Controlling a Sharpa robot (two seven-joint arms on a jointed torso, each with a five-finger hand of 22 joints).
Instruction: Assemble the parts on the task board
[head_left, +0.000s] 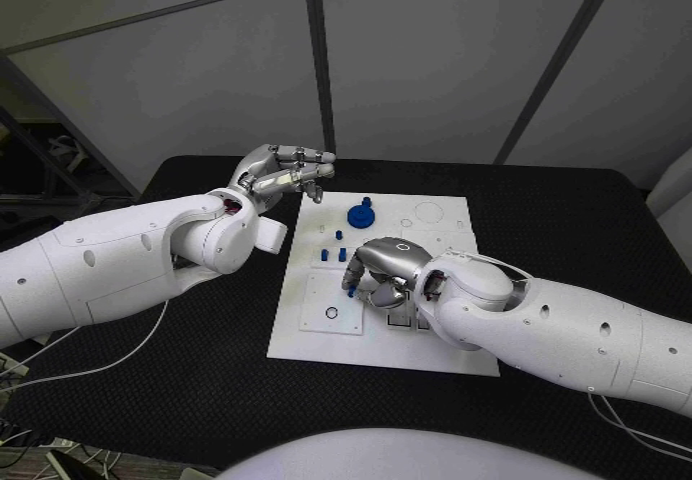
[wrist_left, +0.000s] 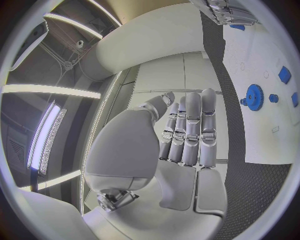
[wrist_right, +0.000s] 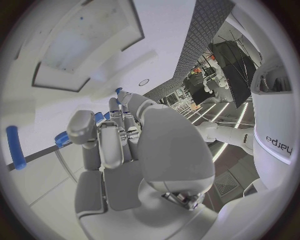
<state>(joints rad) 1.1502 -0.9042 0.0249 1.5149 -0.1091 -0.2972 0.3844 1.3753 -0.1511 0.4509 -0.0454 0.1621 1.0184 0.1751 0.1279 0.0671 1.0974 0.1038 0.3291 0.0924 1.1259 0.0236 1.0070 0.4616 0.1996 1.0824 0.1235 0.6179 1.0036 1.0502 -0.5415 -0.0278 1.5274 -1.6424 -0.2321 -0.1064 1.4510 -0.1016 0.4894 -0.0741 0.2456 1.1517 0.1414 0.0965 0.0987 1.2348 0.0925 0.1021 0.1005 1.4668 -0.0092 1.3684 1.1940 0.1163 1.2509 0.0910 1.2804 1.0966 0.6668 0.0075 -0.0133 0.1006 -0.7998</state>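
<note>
From my remote station, the white task board (head_left: 433, 350) lies mid-counter (head_left: 173, 380) with the right hand (head_left: 382, 272) lowered over its middle, fingers (wrist_right: 119, 135) curled close together around small blue parts (wrist_right: 99, 117); whether they actually pinch one I cannot tell. A blue peg (wrist_right: 15, 147) lies on the board just beside that hand. The left hand (head_left: 281, 172) hovers off the board's far left corner, fingers (wrist_left: 190, 130) straight and pressed side by side, holding nothing. A blue gear (head_left: 362, 213) sits on the board's far part, right of them.
</note>
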